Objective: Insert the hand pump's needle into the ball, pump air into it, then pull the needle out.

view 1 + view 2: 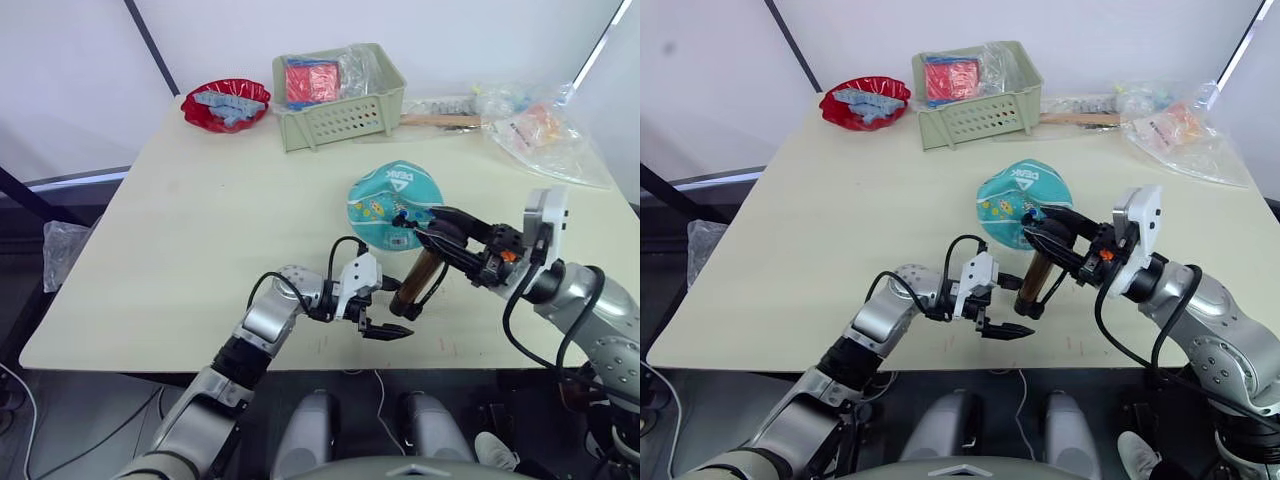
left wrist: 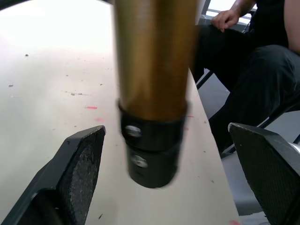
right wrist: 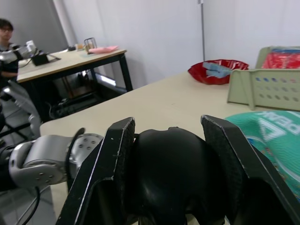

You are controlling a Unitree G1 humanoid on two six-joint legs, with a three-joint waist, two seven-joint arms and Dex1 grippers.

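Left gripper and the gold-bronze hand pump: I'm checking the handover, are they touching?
Apart. The left wrist view shows the left gripper open, bare table visible between each finger and the gold-bronze hand pump.

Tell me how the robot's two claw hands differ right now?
The right end effector is shut on the hand pump's black handle, while the left end effector is open and holds nothing. The right sits up at the pump's top beside the ball; the left sits low by the pump's base. Both have two black fingers.
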